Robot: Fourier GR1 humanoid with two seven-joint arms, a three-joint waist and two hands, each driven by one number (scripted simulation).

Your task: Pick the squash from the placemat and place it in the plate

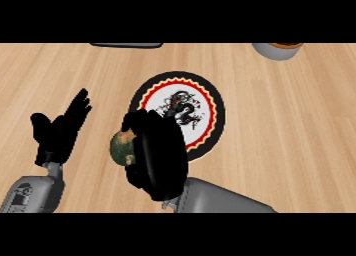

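The squash [122,147], green with an orange patch, shows just left of my right hand [157,155], whose fingers curl round it and hide most of it. Hand and squash sit at the lower left rim of the plate [210,107], a round plate with a black rim, a red and yellow ring and a black dragon figure on white. My left hand [59,131] stands open at the left, fingers up, resting apart from the squash. No placemat shows in the head view.
A grey cup or bowl [278,50] sits at the top right edge of the wooden counter [299,140]. A dark flat object [126,45] lies partly cut off at the top, left of centre.
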